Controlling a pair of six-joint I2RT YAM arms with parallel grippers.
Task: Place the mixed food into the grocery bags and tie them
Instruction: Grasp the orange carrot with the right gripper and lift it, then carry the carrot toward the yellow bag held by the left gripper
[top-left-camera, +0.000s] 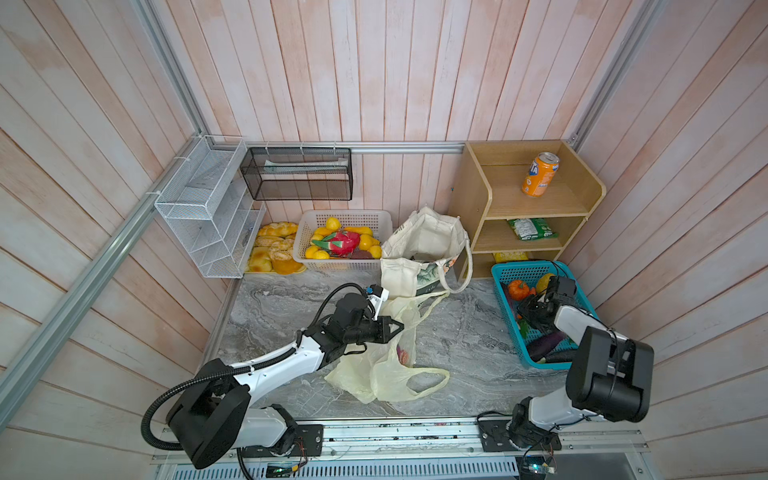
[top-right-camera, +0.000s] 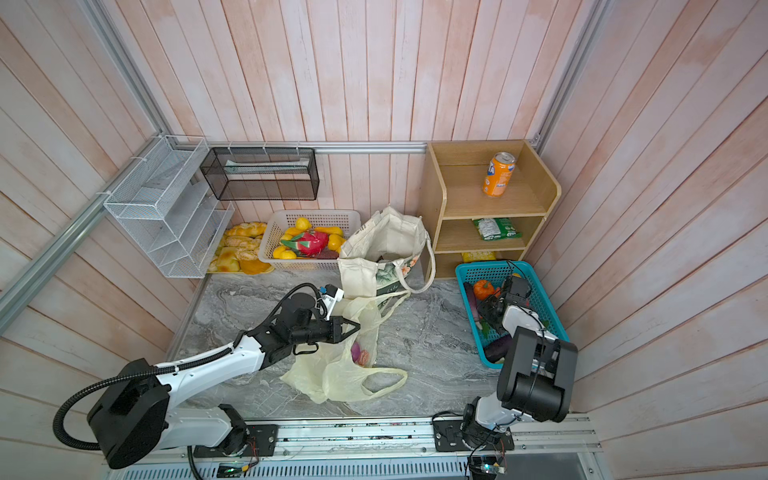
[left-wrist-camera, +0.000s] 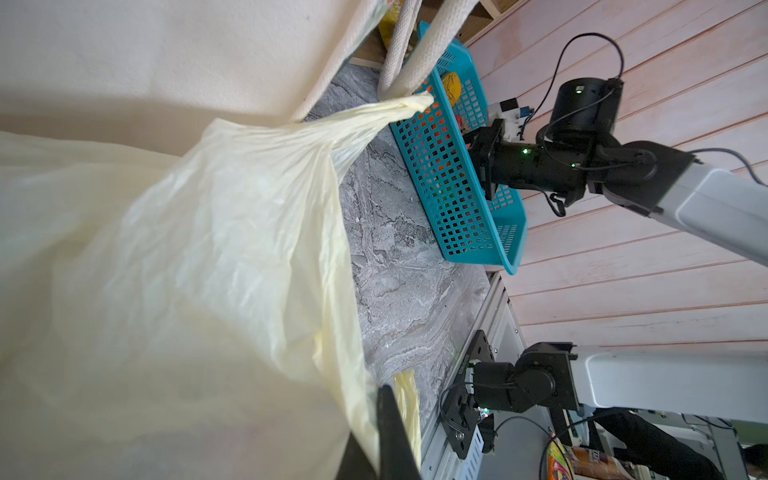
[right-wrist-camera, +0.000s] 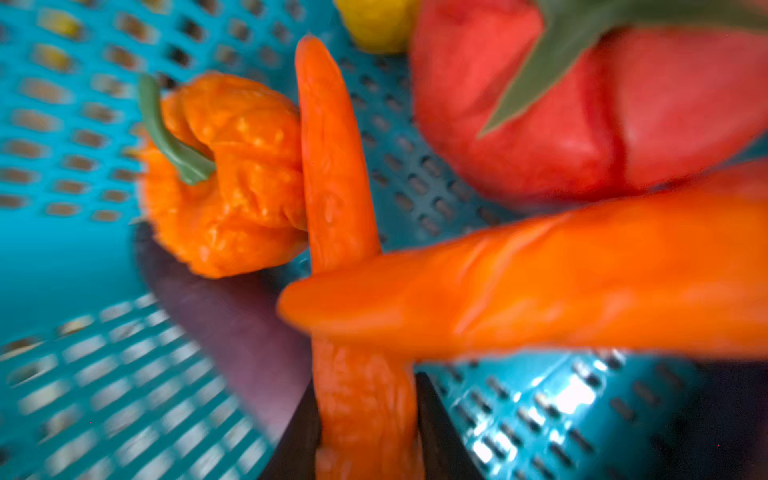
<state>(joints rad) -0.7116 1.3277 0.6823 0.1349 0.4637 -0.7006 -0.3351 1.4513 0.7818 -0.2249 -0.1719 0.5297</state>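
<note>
One pale-yellow plastic bag (top-left-camera: 386, 378) and one cream canvas tote (top-left-camera: 428, 237): two bags in all. Inside the plastic bag, two small items (top-right-camera: 360, 355). One white basket (top-left-camera: 345, 216) and one teal basket (top-left-camera: 523, 270): two baskets. One white wire rack (top-left-camera: 195, 208), one black wire rack (top-left-camera: 297, 178). One wooden shelf unit (top-left-camera: 469, 195) of three tiers, with one orange soda can (top-left-camera: 540, 174) and one green snack packet (top-left-camera: 532, 228). In the right wrist view, two carrots (right-wrist-camera: 332, 166), one orange pepper (right-wrist-camera: 241, 187), one red tomato (right-wrist-camera: 540, 124).

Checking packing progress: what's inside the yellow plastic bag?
A purple item and an orange-red one show in the plastic bag. Crumpled film and the left arm cover the rest.
</note>
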